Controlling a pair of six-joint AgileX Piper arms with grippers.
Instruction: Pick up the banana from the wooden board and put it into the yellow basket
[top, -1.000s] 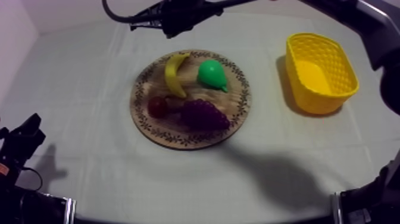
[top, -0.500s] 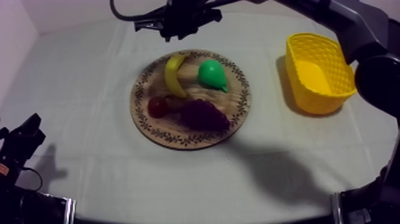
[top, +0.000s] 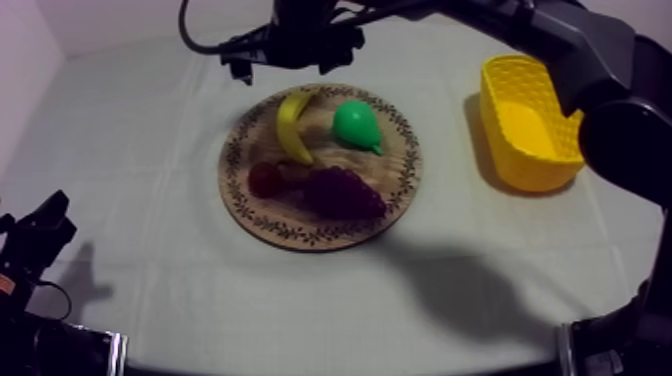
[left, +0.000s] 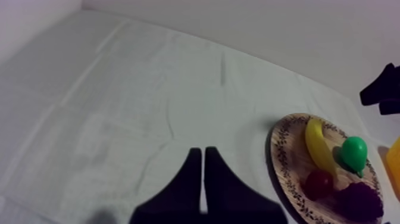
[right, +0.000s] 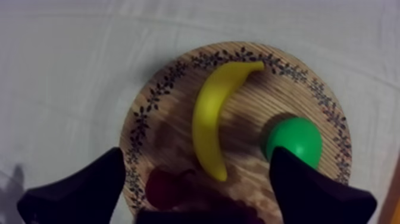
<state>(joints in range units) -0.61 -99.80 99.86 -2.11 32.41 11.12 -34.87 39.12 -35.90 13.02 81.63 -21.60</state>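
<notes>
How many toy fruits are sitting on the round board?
4: banana and pear at the far side of the wooden board, small red fruit and grapes at its near side.

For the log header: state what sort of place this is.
Probably a robot test bench: a cloth-covered table, a toy banana on a wooden board, and a black robot arm above it.

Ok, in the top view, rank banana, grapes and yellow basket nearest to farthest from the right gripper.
1. banana, on the wooden board's far side, by the right gripper.
2. grapes, at the board's near side.
3. yellow basket, at the table's right.
</notes>
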